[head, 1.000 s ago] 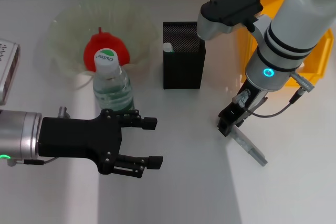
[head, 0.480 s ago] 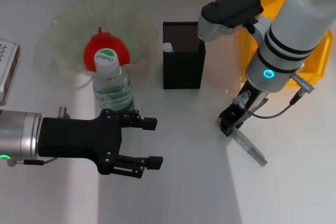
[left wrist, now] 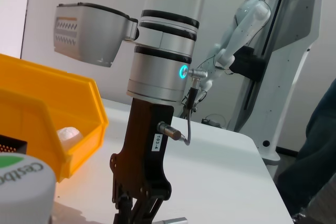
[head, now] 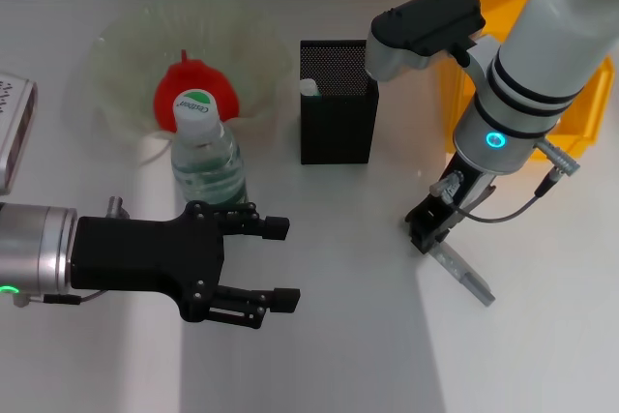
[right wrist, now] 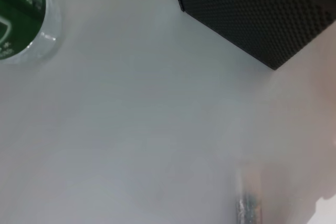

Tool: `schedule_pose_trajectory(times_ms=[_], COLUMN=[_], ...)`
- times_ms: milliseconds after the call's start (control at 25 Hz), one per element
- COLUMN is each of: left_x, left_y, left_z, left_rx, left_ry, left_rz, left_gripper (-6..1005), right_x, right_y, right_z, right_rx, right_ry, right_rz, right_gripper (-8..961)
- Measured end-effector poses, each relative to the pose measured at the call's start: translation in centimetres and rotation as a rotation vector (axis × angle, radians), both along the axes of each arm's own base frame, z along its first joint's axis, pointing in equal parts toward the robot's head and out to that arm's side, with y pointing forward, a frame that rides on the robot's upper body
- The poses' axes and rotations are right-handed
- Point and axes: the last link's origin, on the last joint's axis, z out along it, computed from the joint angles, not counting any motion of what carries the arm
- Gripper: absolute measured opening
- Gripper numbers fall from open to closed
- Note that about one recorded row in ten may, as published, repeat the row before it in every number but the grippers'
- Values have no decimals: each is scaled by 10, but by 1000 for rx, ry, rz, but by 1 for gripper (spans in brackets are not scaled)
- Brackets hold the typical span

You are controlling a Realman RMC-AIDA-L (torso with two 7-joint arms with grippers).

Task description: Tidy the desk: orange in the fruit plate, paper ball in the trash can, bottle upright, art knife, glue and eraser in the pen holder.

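The grey art knife (head: 462, 275) lies flat on the table right of centre. My right gripper (head: 424, 232) is down at its far end, touching or nearly touching it. The black mesh pen holder (head: 337, 103) stands behind, with a white item (head: 309, 87) poking out of it. The bottle (head: 205, 154) stands upright with its green-and-white cap on. Behind it, the orange (head: 191, 84) rests in the clear fruit plate (head: 121, 65). My left gripper (head: 280, 263) hovers open and empty in front of the bottle. A paper ball (left wrist: 68, 134) sits in the yellow bin (head: 580, 99).
A white-grey device (head: 10, 132) lies at the table's left edge. The yellow bin stands close behind my right arm. In the left wrist view, another robot (left wrist: 252, 35) stands beyond the table. Bare table lies between my two grippers.
My right gripper has shifted slightly to the right at the knife's end, and the knife has barely moved. The left arm has stayed still.
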Motion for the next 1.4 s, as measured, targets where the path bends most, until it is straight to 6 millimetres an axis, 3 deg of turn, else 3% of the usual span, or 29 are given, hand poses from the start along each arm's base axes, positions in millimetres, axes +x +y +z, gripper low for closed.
schedule_pose_trajectory(times_ms=[640,840,1000,1240,1400], left_x=[-1,-2,-2,-2,-1], left_y=[0,-1,-2,-2,-1], left_z=[0,0,1,2,1], left_rx=[3,5,2,4,1], left_ry=[1,-1,-4,-8,-13], left_rz=[0,4,9,16,18], left_gripper=[835,835,835,835,835], right_x=[-2,-5,-4,7,14], right_y=[-1,-5,-14,-26,-35], right_z=[0,10,35,102,140], right_rx=[-3,16,82,269,392], right_ry=[0,37,113,263,459], right_rz=[19,40,74,179,287], right_gripper=[146,137,137,135,134])
